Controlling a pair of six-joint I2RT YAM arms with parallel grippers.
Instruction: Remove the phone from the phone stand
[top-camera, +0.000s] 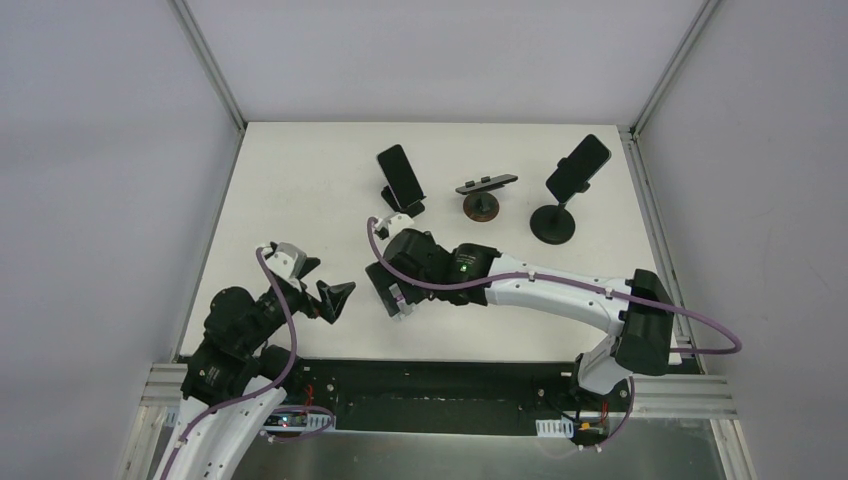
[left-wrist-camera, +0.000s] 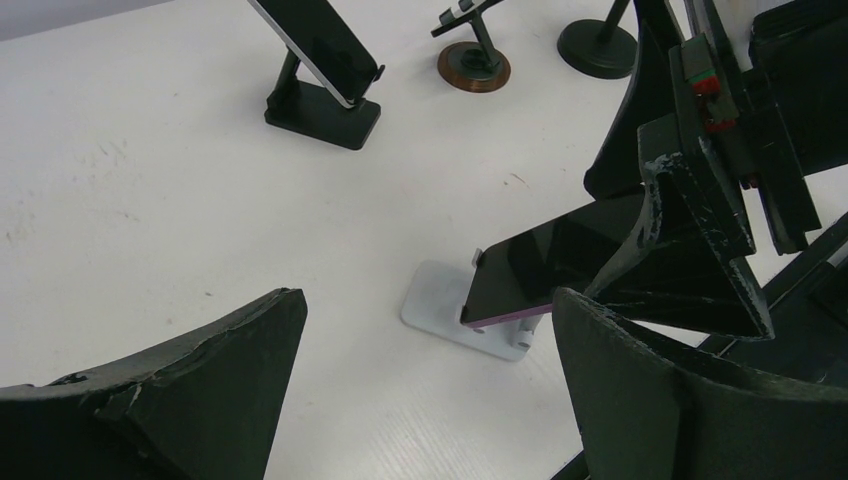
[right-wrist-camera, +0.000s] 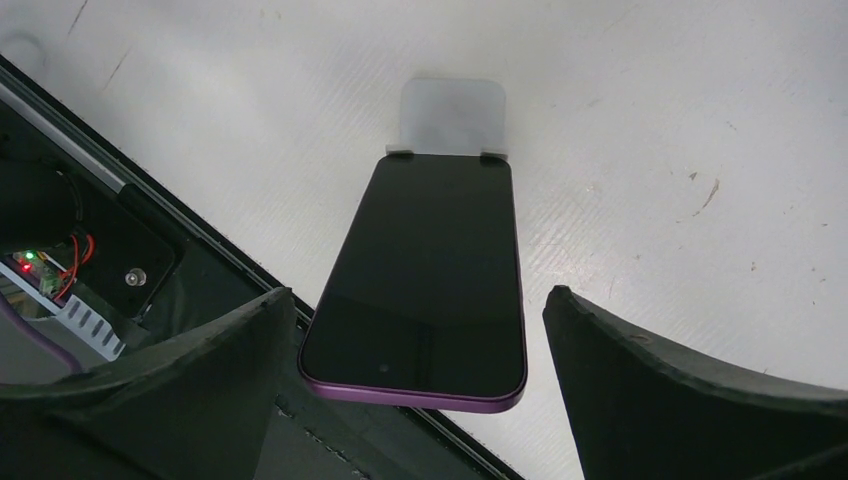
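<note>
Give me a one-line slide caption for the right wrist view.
Open right gripper poised over the purple phone, which leans on its white stand.

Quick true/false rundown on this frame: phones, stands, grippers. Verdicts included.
1. The purple phone rests on a white stand. True.
2. The right gripper is shut on that phone. False: its jaws stand open, one on either side of the phone, not clamping it.
3. The brown-base stand at the back holds a phone. True.
4. The left gripper is open and holds nothing. True.
</note>
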